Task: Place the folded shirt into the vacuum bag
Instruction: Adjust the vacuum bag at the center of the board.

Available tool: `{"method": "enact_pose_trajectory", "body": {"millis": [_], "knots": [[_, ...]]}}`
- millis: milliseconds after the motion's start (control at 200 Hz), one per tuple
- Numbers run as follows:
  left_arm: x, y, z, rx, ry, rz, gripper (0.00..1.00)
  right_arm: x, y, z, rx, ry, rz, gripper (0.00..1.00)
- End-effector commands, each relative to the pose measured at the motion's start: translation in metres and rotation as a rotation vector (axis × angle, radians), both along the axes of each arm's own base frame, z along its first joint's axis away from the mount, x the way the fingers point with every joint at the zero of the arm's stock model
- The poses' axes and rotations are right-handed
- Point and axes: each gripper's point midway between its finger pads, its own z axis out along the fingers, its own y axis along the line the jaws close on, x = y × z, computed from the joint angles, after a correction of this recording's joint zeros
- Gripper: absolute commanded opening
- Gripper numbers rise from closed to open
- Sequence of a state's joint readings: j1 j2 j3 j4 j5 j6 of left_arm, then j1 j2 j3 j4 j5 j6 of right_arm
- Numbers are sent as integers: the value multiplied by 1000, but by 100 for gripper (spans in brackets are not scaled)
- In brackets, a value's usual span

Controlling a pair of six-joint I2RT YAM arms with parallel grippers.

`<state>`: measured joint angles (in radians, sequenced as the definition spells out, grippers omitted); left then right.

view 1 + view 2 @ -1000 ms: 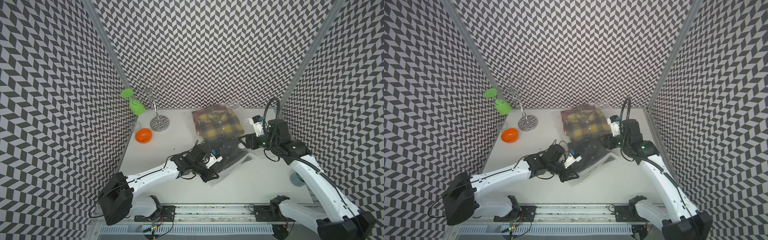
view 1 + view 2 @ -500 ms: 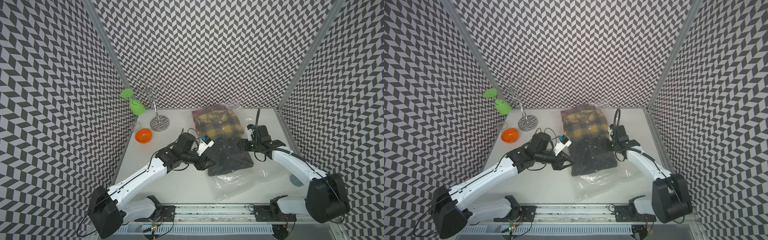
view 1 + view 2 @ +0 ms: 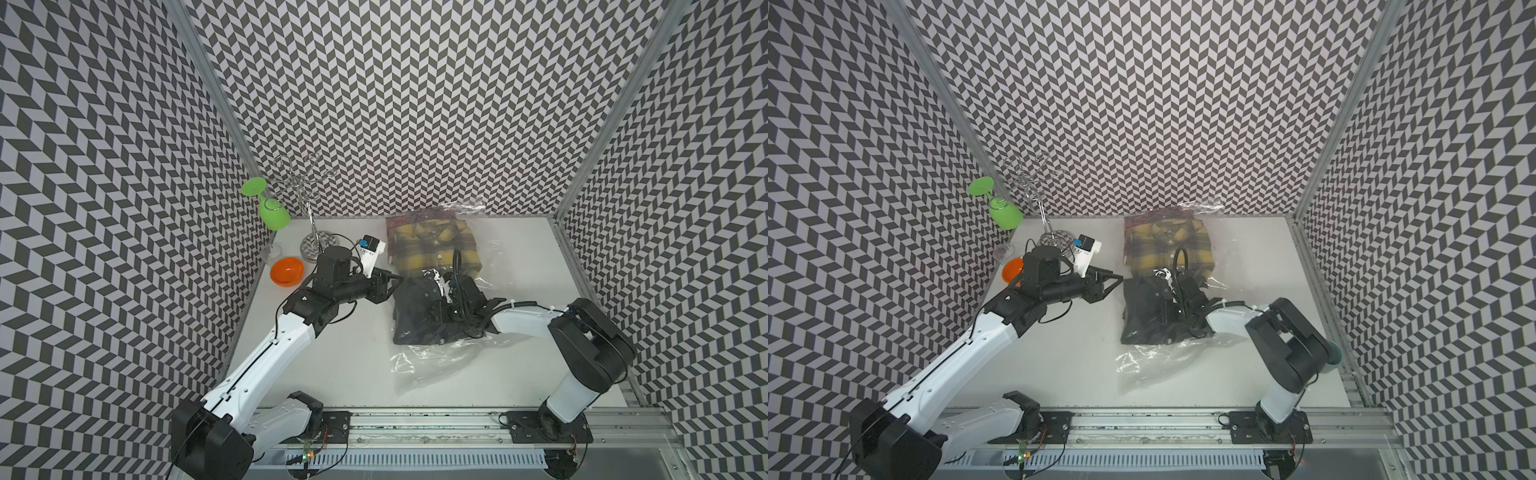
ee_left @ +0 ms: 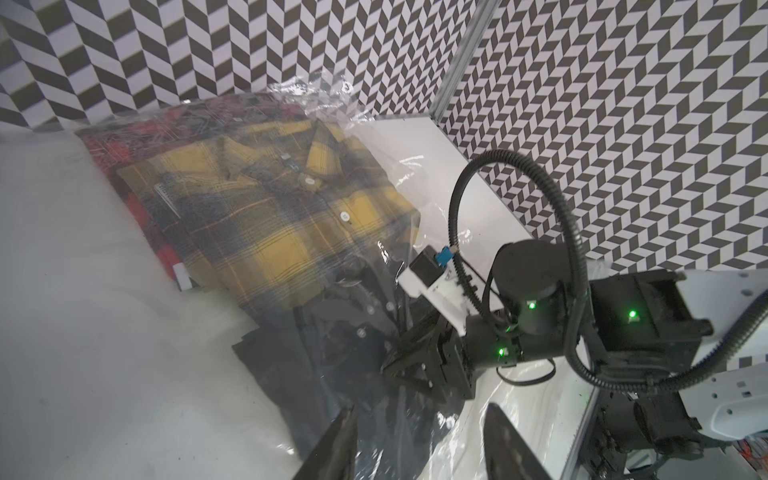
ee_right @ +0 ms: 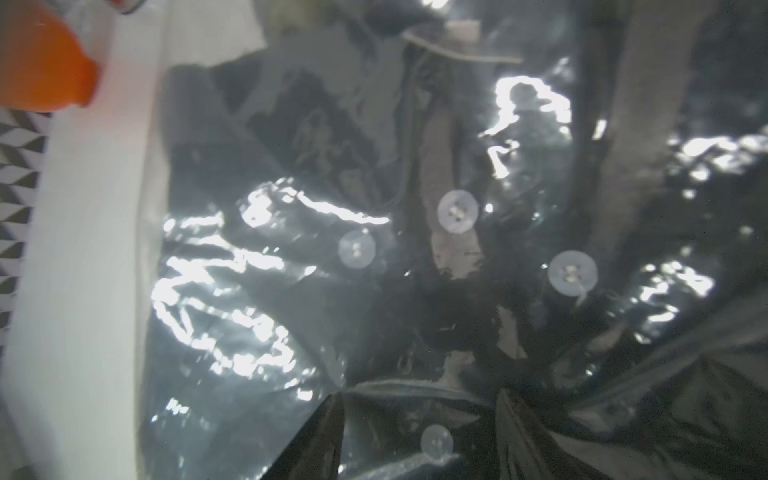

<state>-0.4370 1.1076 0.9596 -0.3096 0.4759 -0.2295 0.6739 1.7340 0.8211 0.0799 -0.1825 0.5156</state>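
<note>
Top views show us the dark folded shirt (image 3: 415,320) lying flat inside the clear vacuum bag (image 3: 432,363) on the table (image 3: 345,357). The shirt's long axis runs back to front, like the bag's, whose loose empty end points at the front rail. A plaid shirt (image 3: 432,245) fills the far end. Our right end effector (image 4: 392,365) sits on the dark shirt; whether it grips we cannot tell. Our left end effector (image 3: 392,277) hangs released just beside the shirt.
</note>
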Motion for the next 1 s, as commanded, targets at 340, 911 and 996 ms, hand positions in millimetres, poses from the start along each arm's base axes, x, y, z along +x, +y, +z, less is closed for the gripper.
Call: {"method": "enact_pose_trajectory", "body": {"millis": [340, 911, 996], "knots": [[25, 57, 4, 12, -207, 355, 53, 11, -44, 131, 22, -260, 55, 67], [67, 235, -79, 273, -486, 1178, 83, 26, -314, 145, -367, -937, -849, 99], [84, 235, -93, 290, -462, 1097, 85, 34, -314, 133, -376, -927, -852, 99]]}}
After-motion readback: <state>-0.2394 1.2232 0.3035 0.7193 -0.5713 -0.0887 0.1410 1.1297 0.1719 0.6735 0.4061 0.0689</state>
